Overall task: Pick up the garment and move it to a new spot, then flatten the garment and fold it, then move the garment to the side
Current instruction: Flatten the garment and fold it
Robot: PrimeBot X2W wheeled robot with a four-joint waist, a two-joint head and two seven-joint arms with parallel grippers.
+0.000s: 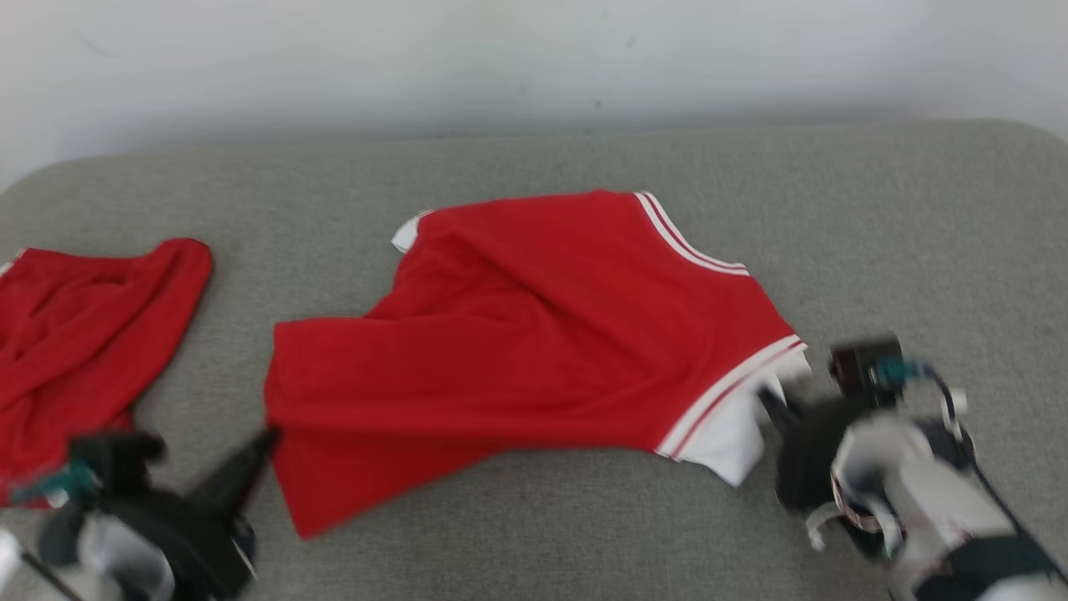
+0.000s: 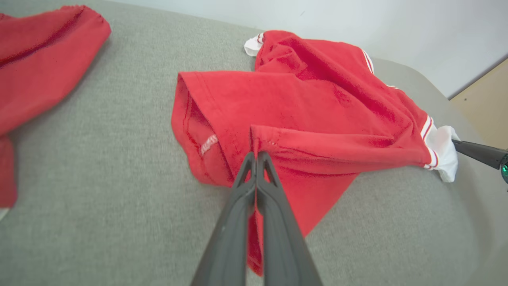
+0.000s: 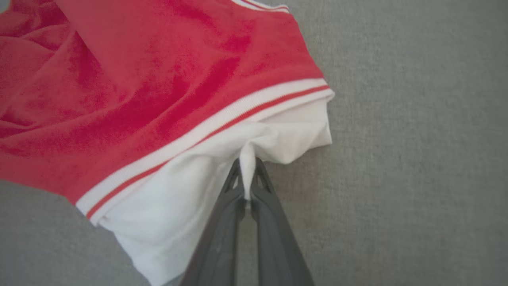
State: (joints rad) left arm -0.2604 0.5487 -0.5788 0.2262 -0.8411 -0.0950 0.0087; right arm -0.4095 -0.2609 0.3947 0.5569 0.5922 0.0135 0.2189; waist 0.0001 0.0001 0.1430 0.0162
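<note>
This is a plain indoor room, home-like or a test set-up; which of the two cannot be told. A wide grey cushion [image 1: 876,209] with a woven cover and rounded corners, like a sofa seat or mattress, stands against a bare white wall [image 1: 534,58]. Beige floor [image 2: 486,105] shows past its edge. A red garment [image 1: 534,334] and a second red cloth [image 1: 75,325] lie on it.

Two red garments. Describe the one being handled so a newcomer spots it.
On the grey upholstered surface, look centre. The red shirt there has white striped trim and a white end on the right; the other red garment lies bunched at far left.
</note>
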